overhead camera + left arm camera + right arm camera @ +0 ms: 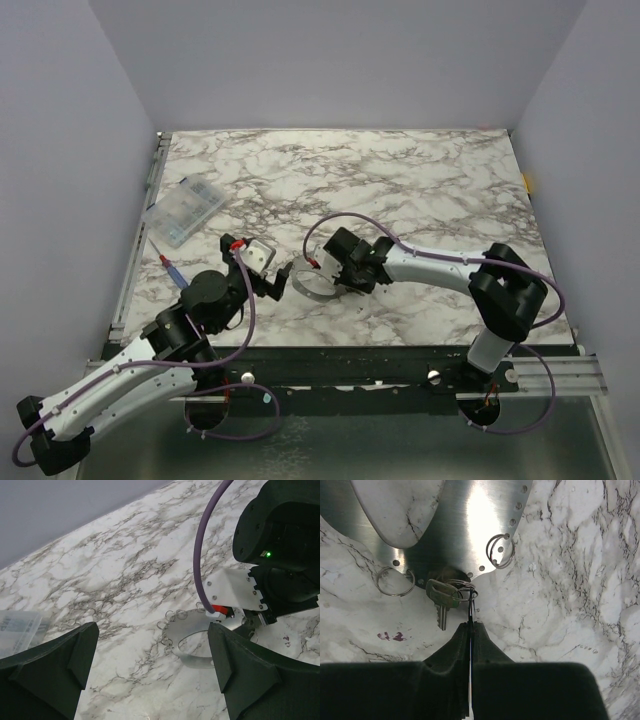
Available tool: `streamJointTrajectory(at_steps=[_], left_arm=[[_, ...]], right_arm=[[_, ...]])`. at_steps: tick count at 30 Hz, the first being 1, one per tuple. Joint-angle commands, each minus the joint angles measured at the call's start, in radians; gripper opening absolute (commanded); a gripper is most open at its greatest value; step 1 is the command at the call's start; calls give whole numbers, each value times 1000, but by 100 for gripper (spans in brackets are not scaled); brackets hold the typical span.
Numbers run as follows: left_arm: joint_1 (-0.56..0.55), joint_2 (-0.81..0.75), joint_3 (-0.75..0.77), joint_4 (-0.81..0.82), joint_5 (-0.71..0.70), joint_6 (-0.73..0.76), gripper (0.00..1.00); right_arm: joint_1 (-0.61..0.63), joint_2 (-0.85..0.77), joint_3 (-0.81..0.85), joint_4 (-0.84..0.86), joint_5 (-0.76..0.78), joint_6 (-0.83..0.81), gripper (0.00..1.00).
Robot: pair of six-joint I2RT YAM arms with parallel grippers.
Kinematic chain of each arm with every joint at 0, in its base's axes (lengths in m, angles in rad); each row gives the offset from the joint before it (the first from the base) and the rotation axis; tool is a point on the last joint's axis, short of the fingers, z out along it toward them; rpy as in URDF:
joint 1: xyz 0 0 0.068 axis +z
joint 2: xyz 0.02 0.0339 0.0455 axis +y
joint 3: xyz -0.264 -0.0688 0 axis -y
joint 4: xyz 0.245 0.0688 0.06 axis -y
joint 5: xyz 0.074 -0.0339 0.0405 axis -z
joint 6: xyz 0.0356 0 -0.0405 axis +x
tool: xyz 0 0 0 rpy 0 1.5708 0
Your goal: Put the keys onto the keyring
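Observation:
The keyring (308,286) is a flat silvery hoop lying on the marble between the two arms. It also shows in the left wrist view (192,652) and the right wrist view (465,525), with holes along its rim and small split rings. A key (440,600) lies at the hoop's edge, threaded on a split ring. My right gripper (470,626) is shut on a thin dark metal piece seen edge-on, which reaches that split ring. My left gripper (152,647) is open and empty, just left of the hoop, above the marble.
A clear plastic box (185,212) lies at the far left and also shows in the left wrist view (20,630). The right arm's purple cable (200,555) arches over the hoop. A small purple mark (390,636) is on the marble near the key.

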Motion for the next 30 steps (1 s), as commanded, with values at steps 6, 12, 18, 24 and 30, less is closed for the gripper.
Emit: streamJointTrajectory(at_steps=[6,12,18,24,30], left_arm=[[2,30,-3,20,-38,-16,99],[2,62,-3,29,-46,-22,99],[2,114,-7,60,-86,-58,99],[7,222,5,92,-103,-114,99],[39,369,49,95,-58,-210,99]], right_arm=[[-6,-47,-55,-22,92,78,24],[-7,-134,-106,10,129,168,56],[-14,-354,-186,142,82,311,68],[-19,-493,-266,283,-9,540,68],[-22,-549,-371,375,62,726,68]])
